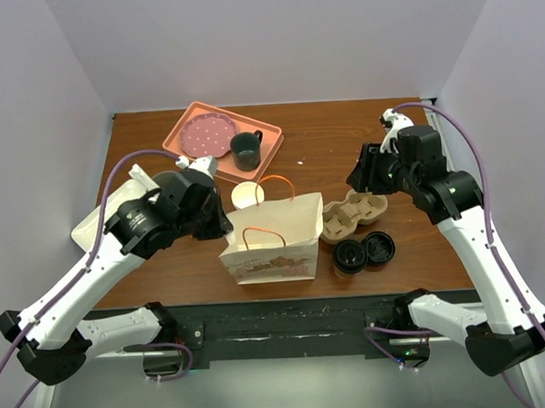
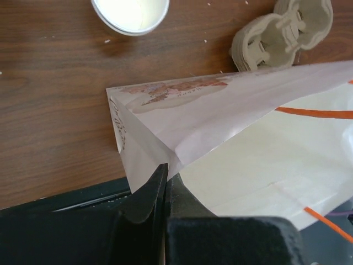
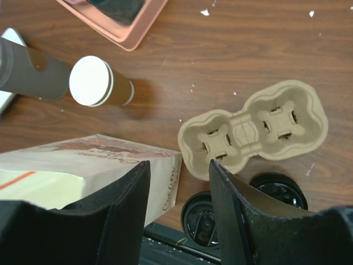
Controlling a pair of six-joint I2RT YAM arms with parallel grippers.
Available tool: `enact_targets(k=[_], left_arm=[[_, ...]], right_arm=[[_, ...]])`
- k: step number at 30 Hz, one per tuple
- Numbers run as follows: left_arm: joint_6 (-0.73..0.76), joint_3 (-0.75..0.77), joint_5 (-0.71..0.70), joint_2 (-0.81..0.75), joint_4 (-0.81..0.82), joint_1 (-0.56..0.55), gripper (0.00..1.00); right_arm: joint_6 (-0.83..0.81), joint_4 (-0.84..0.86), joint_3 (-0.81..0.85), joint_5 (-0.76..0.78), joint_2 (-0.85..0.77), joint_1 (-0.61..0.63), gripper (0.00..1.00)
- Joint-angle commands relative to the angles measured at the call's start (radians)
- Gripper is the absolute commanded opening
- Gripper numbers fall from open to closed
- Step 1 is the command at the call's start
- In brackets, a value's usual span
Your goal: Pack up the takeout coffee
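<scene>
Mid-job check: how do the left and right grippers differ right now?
The left gripper is shut, pinching the paper bag at its edge; the right gripper is open and holds nothing. The left gripper is at the bag; the right gripper points down at the cup carrier. Both have black fingers.

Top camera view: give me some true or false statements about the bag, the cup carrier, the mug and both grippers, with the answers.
1. The left gripper is pinched shut on the rim of the paper bag. True.
2. The cardboard cup carrier holds two cups. False: both of its wells are empty.
3. The dark green mug stands on the pink tray. True.
4. The right gripper grips a black lid. False: its jaws are open with nothing between them, above the table by the carrier.
</scene>
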Motion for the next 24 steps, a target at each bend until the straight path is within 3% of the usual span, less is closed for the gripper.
enact_targets(k=[1,8,12,20,21,24], left_arm=[[0.022,0.025,0.025,0.009,-0.085,0.115,0.0],[0.032,0.073,0.016,0.064,-0.074,0.16,0.06],[0.052,0.086,0.031,0.077,-0.054,0.161,0.28],[0.103,0.154,0.063,0.088,-0.105,0.161,0.49],[0.109,0.159,0.068,0.086,-0.109,0.161,0.57],[0.129,0.177,0.098,0.086,-0.123,0.16,0.66]], right_arm=[[0.011,-0.02,0.052,0.02,0.005,0.001,0.51],[-0.035,-0.038,-0.006,0.165,0.055,0.001,0.51],[-0.097,-0.012,-0.021,0.187,0.134,0.001,0.51],[-0.176,0.032,-0.052,0.216,0.303,-0.01,0.52],[-0.183,0.043,-0.056,0.208,0.319,-0.011,0.52],[-0.213,0.083,-0.081,0.179,0.347,-0.02,0.55]])
